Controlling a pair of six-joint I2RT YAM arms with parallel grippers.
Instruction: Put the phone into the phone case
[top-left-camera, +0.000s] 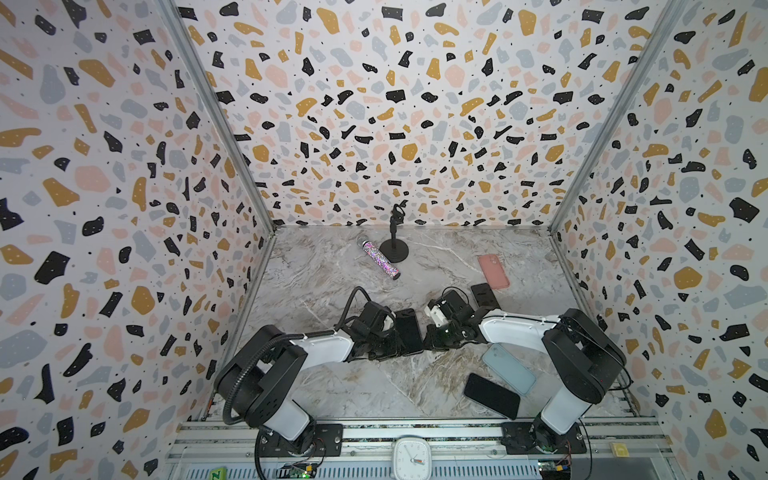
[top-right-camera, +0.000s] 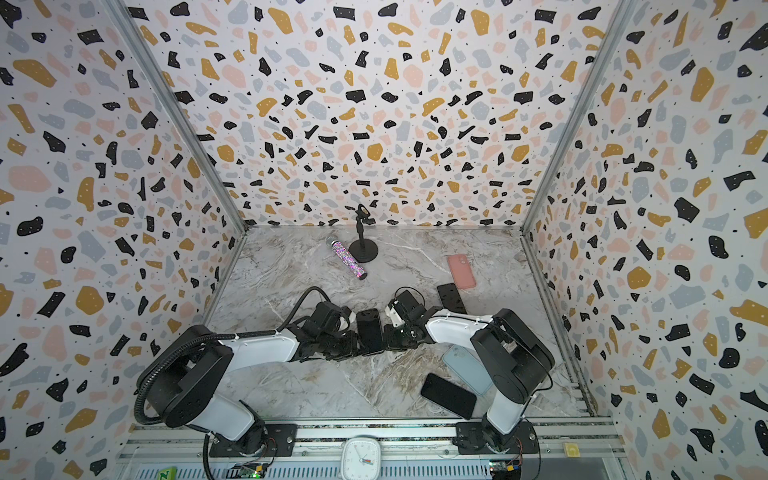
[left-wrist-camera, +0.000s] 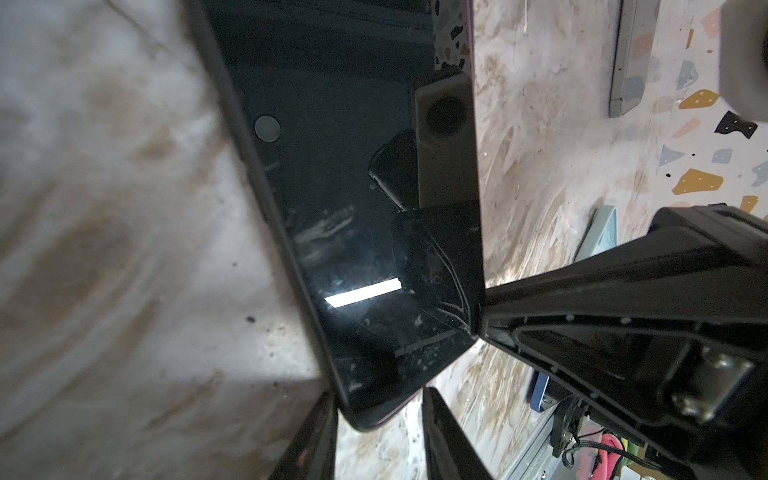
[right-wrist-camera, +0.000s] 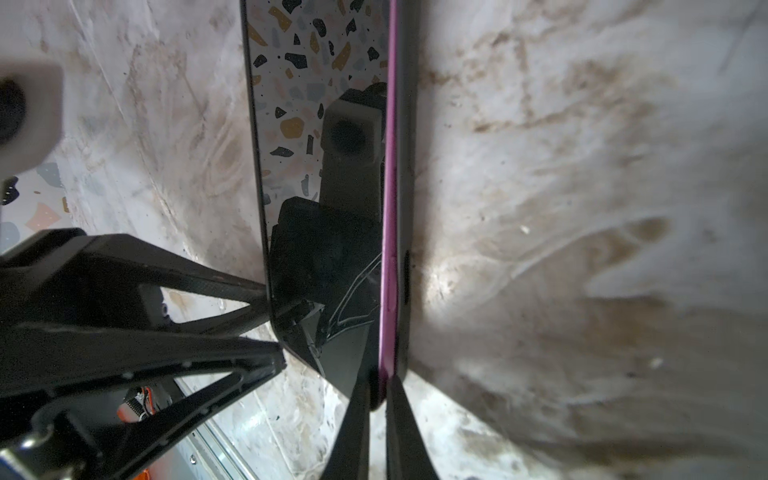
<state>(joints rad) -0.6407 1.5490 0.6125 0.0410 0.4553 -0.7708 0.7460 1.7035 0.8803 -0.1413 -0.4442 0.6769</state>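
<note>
Gripping: right arm on one black phone (top-left-camera: 409, 331), mid-table (top-left-camera: 332, 382), tilted; can't tell if its low edge rests on the surface.
L tool: left gripper (left-wrist-camera: 378, 392) partway open, jaws either side of phone's end corner, not clamped on it yet.
R tool: right gripper (right-wrist-camera: 379, 380) all but closed, pinching phone's thin long edge.
Case: black band beside purple rim (right-wrist-camera: 388, 187) looks like the phone case (right-wrist-camera: 405, 199) wall; seated or not, can't tell.
Handling: rigid slab, prob moderate wt; glossy smudged glass = slippery, breakable; case prob a bit flexible.
Hold pts: take phone by side edges/corners, not the glass; brace case, press corners in.
Risk: thin edge pinch could slip or twist out.
Text/brands: none legible on phone or case; clock (top-left-camera: 411, 457) at front, numerals too small; green block (top-left-camera: 218, 473) shows a letter, N or Z, unsure.
Others: pink case (top-left-camera: 493, 271), pale blue case (top-left-camera: 509, 369), 2nd black phone (top-left-camera: 491, 395) lie well apart from the grip.
</note>
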